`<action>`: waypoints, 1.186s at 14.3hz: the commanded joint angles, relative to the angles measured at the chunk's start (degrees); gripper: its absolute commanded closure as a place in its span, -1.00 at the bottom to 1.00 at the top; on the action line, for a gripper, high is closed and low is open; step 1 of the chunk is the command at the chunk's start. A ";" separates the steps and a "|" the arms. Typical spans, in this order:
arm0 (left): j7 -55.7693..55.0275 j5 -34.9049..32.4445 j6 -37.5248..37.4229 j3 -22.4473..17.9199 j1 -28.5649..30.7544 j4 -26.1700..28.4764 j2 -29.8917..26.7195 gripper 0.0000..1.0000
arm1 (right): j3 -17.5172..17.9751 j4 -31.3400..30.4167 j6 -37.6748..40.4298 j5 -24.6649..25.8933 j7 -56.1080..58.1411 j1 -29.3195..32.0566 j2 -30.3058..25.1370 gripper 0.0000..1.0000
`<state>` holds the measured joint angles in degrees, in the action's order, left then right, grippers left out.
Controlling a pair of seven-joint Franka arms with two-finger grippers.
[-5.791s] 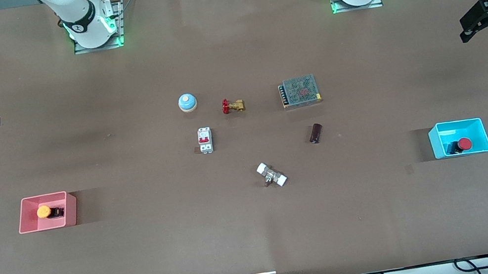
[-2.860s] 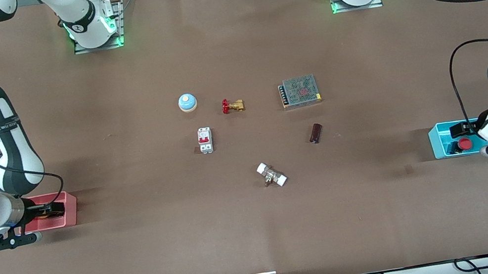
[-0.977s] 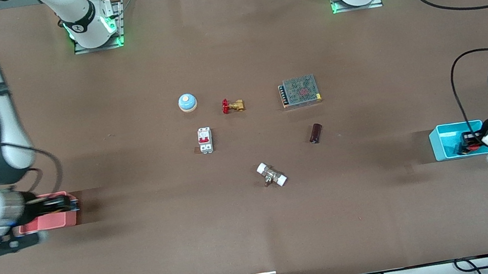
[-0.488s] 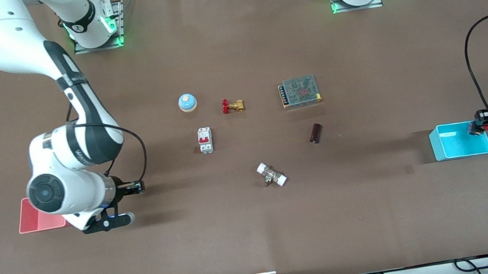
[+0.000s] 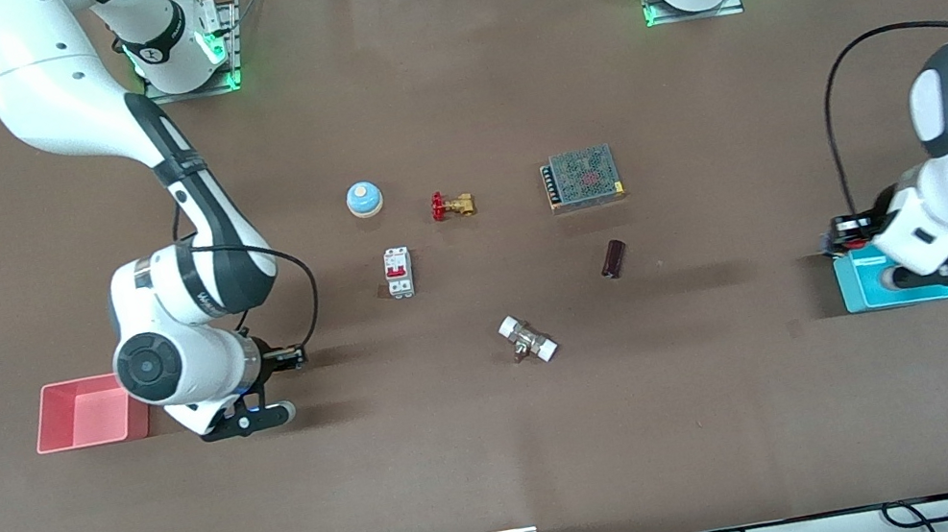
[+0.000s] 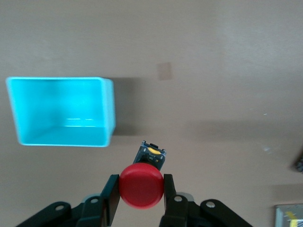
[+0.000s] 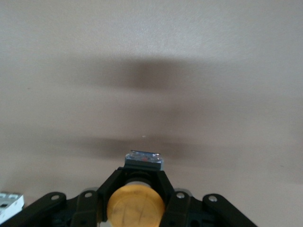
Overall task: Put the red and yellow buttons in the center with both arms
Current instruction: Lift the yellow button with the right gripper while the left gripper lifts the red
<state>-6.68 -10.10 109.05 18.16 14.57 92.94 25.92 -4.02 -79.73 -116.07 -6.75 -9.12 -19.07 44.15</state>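
My left gripper (image 6: 141, 190) is shut on the red button (image 6: 141, 184), its fingers gripping the round red cap, and holds it in the air. In the front view this gripper (image 5: 835, 235) hangs over the edge of the cyan tray (image 5: 869, 291) that faces the table's middle. My right gripper (image 7: 136, 189) is shut on the yellow button (image 7: 136, 206) and holds it over bare brown tabletop. In the front view it (image 5: 291, 358) is beside the pink tray (image 5: 93, 417), toward the table's middle. The yellow button is hidden by the wrist in the front view; a bit of the red one shows.
Both trays hold nothing; the cyan tray (image 6: 108, 111) shows this in the left wrist view. In the middle lie a blue bell (image 5: 364, 199), a red-handled valve (image 5: 452, 205), a circuit breaker (image 5: 398, 272), a power supply (image 5: 582, 177), a dark cylinder (image 5: 613, 258) and a white-ended fitting (image 5: 528, 339).
Both grippers reached into their trays, closed on the buttons and lifted them out. Both have moved toward the table's middle; the right one has gone farther.
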 commanded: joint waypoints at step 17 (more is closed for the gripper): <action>-8.00 -1.41 14.61 2.06 -2.52 10.68 4.83 0.55 | -1.17 -1.57 3.64 -0.63 -5.56 0.17 -11.43 -1.00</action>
<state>-13.39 -10.11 122.93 20.31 12.49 103.58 30.29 -5.12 -79.92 -116.11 -6.77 -14.27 -20.19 37.59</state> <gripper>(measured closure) 0.581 0.000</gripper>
